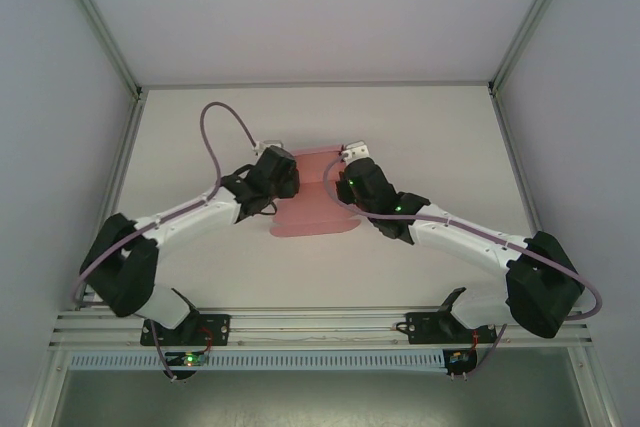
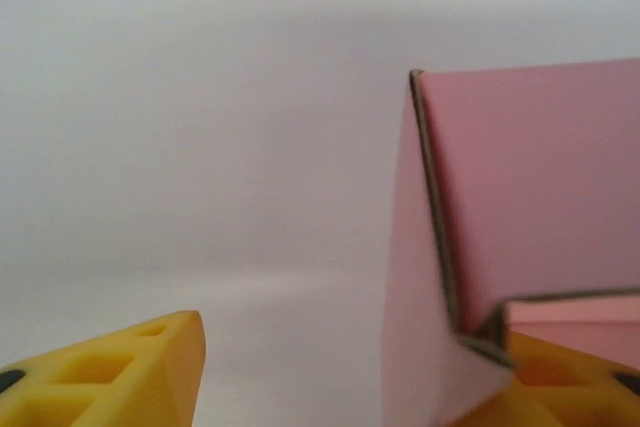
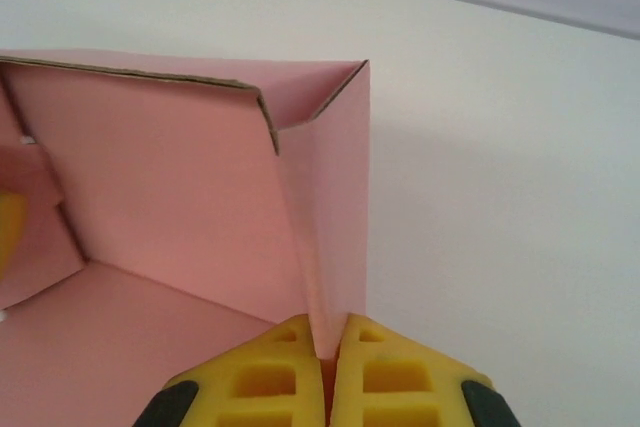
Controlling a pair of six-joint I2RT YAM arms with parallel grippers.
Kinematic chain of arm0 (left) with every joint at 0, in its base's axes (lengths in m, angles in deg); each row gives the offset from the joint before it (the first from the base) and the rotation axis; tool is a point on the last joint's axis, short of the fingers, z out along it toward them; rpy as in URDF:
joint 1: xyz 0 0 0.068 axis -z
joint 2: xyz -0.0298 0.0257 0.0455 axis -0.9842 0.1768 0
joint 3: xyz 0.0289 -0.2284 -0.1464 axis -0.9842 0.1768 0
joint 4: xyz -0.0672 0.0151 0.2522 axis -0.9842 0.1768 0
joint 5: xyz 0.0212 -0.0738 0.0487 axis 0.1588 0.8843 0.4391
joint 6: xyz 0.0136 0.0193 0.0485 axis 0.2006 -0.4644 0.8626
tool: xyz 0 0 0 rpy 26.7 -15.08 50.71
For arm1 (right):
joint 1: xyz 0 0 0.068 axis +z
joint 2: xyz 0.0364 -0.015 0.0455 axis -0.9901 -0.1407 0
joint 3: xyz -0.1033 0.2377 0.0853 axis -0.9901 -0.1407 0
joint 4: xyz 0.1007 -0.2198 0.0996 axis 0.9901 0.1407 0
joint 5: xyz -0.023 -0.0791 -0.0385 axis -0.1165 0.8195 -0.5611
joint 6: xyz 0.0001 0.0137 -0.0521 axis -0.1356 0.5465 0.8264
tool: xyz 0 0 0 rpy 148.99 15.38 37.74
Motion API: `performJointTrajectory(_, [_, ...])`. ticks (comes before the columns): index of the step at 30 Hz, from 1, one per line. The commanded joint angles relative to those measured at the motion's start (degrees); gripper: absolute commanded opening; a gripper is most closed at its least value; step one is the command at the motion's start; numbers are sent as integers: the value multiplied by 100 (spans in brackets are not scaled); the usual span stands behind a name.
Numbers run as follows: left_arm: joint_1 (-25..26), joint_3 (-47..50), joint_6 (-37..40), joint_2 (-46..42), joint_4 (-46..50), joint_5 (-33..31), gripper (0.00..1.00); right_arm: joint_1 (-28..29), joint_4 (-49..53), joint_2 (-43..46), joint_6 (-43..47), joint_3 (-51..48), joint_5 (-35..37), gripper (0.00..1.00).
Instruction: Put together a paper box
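The paper box [image 1: 312, 215] is pink card lying mid-table, partly folded, with walls raised at its far end. My left gripper [image 1: 273, 145] is at the box's far left corner. In the left wrist view it [image 2: 357, 349] stands open: one yellow finger [image 2: 130, 372] is out over the bare table, and the other [image 2: 560, 382] sits against a raised pink wall [image 2: 540, 187]. My right gripper [image 1: 350, 151] is at the far right corner. In the right wrist view it [image 3: 328, 339] is shut on the thin upright side wall [image 3: 335, 217] of the box [image 3: 170, 197].
The white tabletop [image 1: 440, 147] runs to grey walls on the left, right and back, with metal frame posts [image 1: 100, 22] at the corners. Both arm bases are bolted to the rail [image 1: 320, 332] at the near edge. Purple cables [image 1: 215, 132] loop over the arms.
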Motion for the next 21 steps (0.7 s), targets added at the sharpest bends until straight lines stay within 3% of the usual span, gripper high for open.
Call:
performJointTrajectory(1, [-104, 299, 366, -479, -426, 614, 67, -101, -187, 35, -15, 71, 231, 0])
performJointTrajectory(3, [-111, 441, 390, -695, -536, 746, 74, -131, -286, 61, -21, 18, 65, 0])
performJointTrajectory(12, [-92, 210, 411, -361, -636, 940, 73, -65, -584, -145, 99, 112, -550, 0])
performJointTrajectory(17, [-59, 56, 398, -203, -585, 568, 71, -28, -541, -201, 124, 163, -644, 0])
performJointTrajectory(21, [-59, -17, 323, -228, -291, 218, 73, -10, -323, -220, 159, 216, -289, 0])
